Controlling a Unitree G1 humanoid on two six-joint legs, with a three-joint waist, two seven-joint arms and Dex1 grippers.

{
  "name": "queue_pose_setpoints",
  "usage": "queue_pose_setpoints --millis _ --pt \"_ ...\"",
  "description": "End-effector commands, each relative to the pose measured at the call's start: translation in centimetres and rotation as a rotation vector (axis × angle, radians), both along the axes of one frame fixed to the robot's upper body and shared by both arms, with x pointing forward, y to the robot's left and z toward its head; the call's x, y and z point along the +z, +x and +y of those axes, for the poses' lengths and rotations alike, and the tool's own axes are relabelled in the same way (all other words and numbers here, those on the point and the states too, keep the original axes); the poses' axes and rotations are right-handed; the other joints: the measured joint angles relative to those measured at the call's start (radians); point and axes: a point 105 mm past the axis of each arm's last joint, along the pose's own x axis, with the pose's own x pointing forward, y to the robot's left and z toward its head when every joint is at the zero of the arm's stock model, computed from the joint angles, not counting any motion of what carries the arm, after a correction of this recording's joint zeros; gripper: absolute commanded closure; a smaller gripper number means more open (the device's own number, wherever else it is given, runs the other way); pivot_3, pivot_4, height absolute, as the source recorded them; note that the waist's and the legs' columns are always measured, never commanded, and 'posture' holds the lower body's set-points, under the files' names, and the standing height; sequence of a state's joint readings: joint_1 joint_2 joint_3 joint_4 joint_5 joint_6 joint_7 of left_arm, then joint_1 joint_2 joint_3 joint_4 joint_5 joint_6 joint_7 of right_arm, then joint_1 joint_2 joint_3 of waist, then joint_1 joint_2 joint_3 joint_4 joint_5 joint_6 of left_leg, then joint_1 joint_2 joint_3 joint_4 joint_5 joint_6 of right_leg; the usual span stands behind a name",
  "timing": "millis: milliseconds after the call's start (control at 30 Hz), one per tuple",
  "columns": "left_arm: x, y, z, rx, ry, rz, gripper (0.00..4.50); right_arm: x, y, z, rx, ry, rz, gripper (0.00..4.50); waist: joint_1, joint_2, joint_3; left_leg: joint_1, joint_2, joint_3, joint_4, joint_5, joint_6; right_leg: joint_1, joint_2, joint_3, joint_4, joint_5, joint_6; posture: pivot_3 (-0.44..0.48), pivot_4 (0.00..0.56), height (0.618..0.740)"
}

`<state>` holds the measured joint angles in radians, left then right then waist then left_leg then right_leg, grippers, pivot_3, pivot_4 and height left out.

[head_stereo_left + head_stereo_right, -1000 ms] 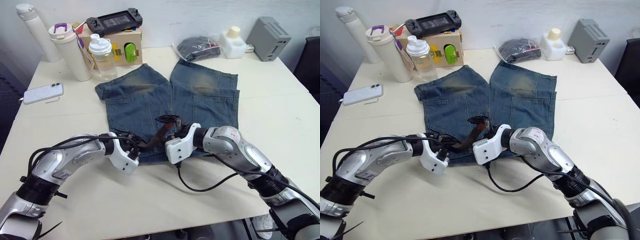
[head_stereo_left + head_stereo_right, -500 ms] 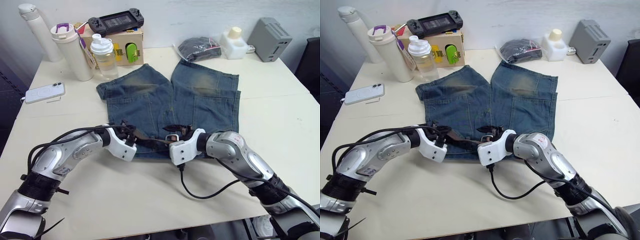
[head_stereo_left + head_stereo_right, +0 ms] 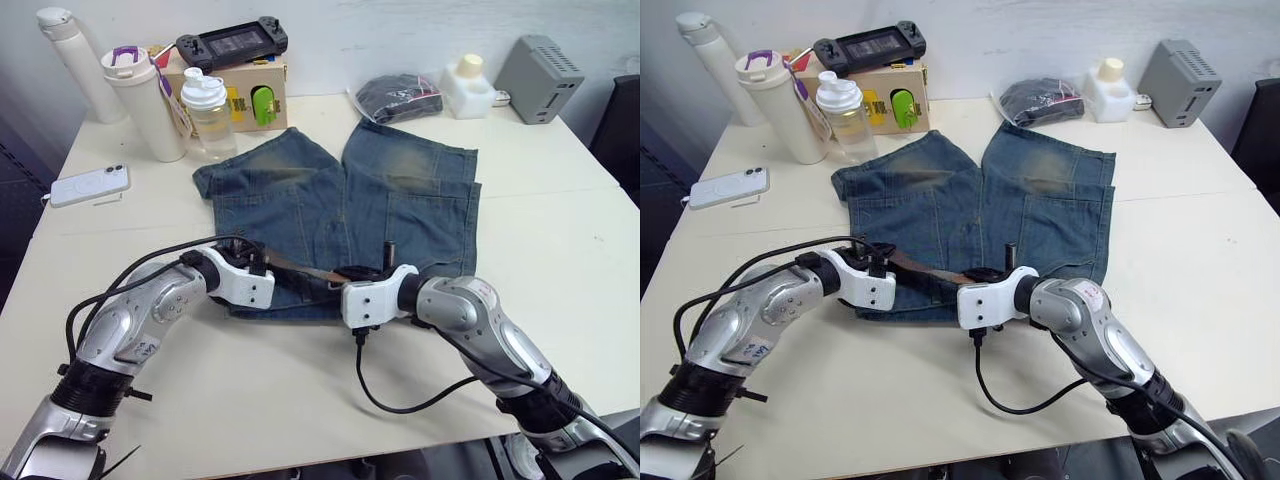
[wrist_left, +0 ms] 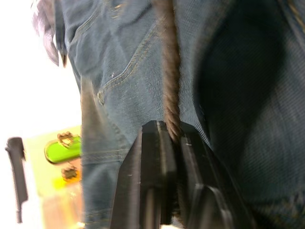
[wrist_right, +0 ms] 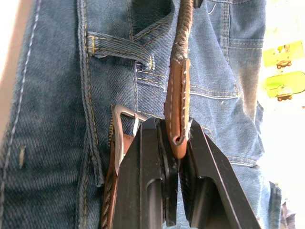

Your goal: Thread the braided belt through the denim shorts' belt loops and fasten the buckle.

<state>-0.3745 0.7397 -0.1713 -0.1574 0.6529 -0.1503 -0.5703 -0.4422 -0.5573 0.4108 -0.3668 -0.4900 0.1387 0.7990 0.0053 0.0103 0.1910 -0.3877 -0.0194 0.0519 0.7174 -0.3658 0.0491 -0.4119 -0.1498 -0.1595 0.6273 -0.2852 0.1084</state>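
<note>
Around the middle of the table [image 3: 300, 400], both grippers sit over the waistband of the denim shorts [image 3: 400, 210], which lie flat with the legs pointing away. Right gripper [image 5: 176, 138]: fingers closed on the tan leather tip of the braided belt [image 5: 183, 28]. Left gripper [image 4: 172, 133]: fingers closed on the woven part of the same belt. Between the two grippers the belt runs across the waistband as a raised strand. Buckle [image 5: 125, 125]: lying on the denim just beside the right gripper's fingers, below one of the belt loops [image 5: 119, 50]. Farther back: phone [image 3: 88, 185], white tumbler [image 3: 140, 100], clear bottle [image 3: 208, 112], cardboard box [image 3: 248, 92] with a game controller [image 3: 230, 42] on top, dark bagged bundle [image 3: 400, 95], grey box [image 3: 540, 65]
</note>
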Motion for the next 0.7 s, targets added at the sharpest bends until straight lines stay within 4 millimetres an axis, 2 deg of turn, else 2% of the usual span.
queue_pose_setpoints --millis 33,100,333,500,567,600,700 --pt "1.3 -1.0 0.1 -0.006 -0.09 0.021 2.03 2.0 0.1 0.2 -0.001 0.048 -0.07 4.5 -0.003 0.0 0.0 0.0 0.0 0.0 0.0 0.0 0.0 0.0 0.0 0.0 0.0 0.0 0.0 0.0 0.15 0.69" --pt "1.4 -1.8 0.5 -0.015 -0.141 0.078 1.15 2.2 0.6 0.0 -0.004 0.046 -0.09 4.5 -0.004 0.0 0.0 0.0 0.0 0.0 0.0 0.0 0.0 0.0 0.0 0.0 0.0 0.0 0.0 0.0 0.15 0.69" --pt "4.3 -6.6 1.2 -0.148 -0.463 0.368 1.15 2.9 2.2 -0.8 0.046 0.034 -0.171 4.5 -0.007 0.0 0.0 0.0 0.0 -0.002 0.0 0.0 -0.001 0.0 0.0 0.001 -0.001 0.0 0.0 0.0 0.15 0.69" --pt "5.5 -9.7 1.8 -0.153 -0.772 0.713 1.15 3.2 3.3 -1.2 0.084 0.014 -0.231 4.5 -0.009 0.0 0.0 0.001 0.0 -0.002 0.001 0.0 -0.001 0.002 0.0 0.001 -0.001 0.0 0.0 0.0 0.15 0.69" --pt "4.5 -11.6 1.5 -0.135 -0.979 0.995 1.15 3.5 3.2 -0.7 0.134 0.022 -0.263 4.5 -0.01 0.0 0.0 0.001 0.0 -0.003 0.001 0.0 -0.001 0.002 0.0 0.001 -0.001 0.0 0.0 0.0 0.15 0.69" --pt "3.6 -11.8 1.1 -0.095 -1.125 1.107 1.15 3.8 3.0 -0.3 0.177 0.014 -0.3 4.5 -0.011 0.0 0.0 0.001 0.0 -0.003 0.001 0.0 -0.001 0.002 0.0 0.001 -0.001 0.0 0.0 0.0 0.15 0.69" --pt "2.1 -11.7 0.0 0.009 -1.365 1.268 1.15 4.1 2.5 0.3 0.258 0.01 -0.363 4.5 -0.008 0.001 0.0 0.002 0.0 -0.004 0.001 0.0 -0.001 0.003 0.0 0.002 -0.001 0.0 0.0 0.0 0.15 0.69"
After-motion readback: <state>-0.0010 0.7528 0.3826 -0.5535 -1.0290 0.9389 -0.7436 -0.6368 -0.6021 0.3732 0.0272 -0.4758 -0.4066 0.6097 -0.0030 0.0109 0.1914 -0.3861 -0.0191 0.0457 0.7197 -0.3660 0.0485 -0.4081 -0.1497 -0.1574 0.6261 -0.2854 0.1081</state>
